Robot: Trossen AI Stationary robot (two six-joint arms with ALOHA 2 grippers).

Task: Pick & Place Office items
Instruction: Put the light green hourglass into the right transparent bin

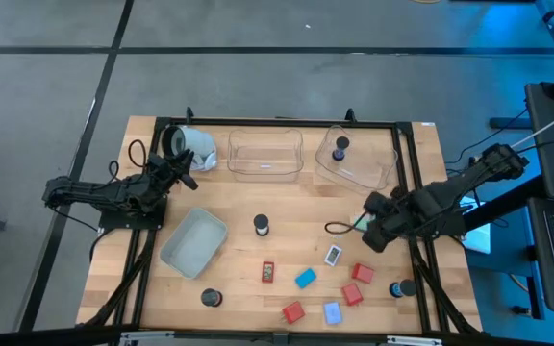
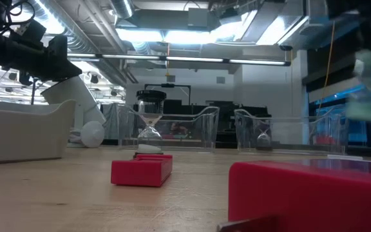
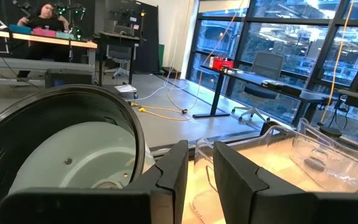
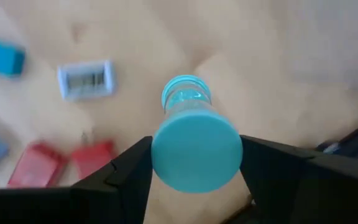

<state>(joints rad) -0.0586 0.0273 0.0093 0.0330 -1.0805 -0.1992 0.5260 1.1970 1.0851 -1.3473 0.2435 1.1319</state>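
Gripping a mint-green hourglass-shaped piece (image 4: 194, 146) in the right end effector (image 4: 194, 163), no readable writing anywhere, left end effector (image 3: 199, 180) idling nearly closed beside the white cylinder (image 3: 73, 165), gripped piece only a smudge in the high view

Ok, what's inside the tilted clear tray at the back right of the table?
One black-capped hourglass piece stands inside the tilted clear tray. Nothing else shows through its walls. The low view shows it too, and the tray's right end is visible there.

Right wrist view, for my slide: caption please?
Right pincer shut on mint-green hourglass, lifted above red blocks and a small digital timer.
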